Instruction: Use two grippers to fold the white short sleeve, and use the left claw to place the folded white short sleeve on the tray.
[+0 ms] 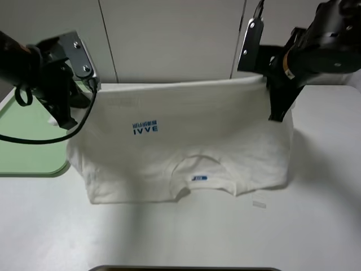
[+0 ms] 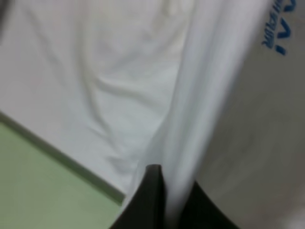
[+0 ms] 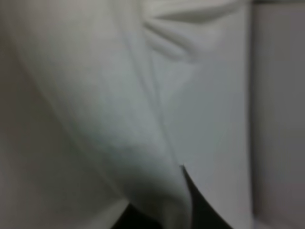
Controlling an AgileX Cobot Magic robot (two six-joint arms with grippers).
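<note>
Stretched as a taut, mostly smooth sheet, the white short sleeve (image 1: pixel 186 135) is lifted along its far hem, which runs level between the two arms near the bench's far edge. Its collar half, with a small blue neck label (image 1: pixel 199 178), lies flat around the middle of the bench (image 1: pixel 169 237). Blue lettering (image 1: pixel 145 127) shows on the raised cloth. The left claw (image 1: pixel 63 116) points down at the shirt's left side, fingers pinched narrow on a fold of fabric. The right gripper (image 1: pixel 276 113) points down at the right side, likewise clamped on cloth. The tray (image 1: pixel 28 164) lies along the bench's left edge, just beside the shirt. White bench surface shows toward the near and right edges, with a small tape strip (image 1: pixel 259 204) by the shirt's near right corner.
</note>
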